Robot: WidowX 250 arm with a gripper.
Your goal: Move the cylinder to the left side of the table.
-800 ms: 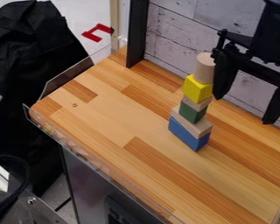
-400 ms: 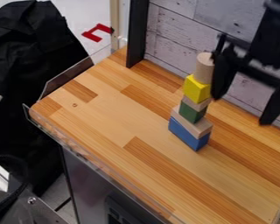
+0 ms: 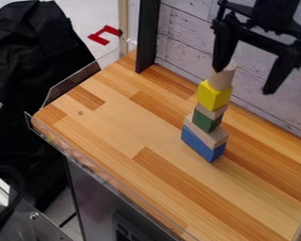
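Gripper (image 3: 244,81) has risen and shifted left since the earlier frame; the cylinder (image 3: 221,79), upright then, now tilts with its top toward the right. Fingers: two, spread wide, nothing pinched between them; the left one's tip overlaps the cylinder's top in view, contact cannot be told. Stack count: six pieces, right of centre on the one wooden table (image 3: 115,120). Order from top: one cylinder, one yellow block (image 3: 213,96), one thin plain block (image 3: 210,112), one green block (image 3: 206,120), one wider plain block (image 3: 206,133), one blue block (image 3: 201,145). One black post (image 3: 146,37) stands at the far edge, left of the stack.
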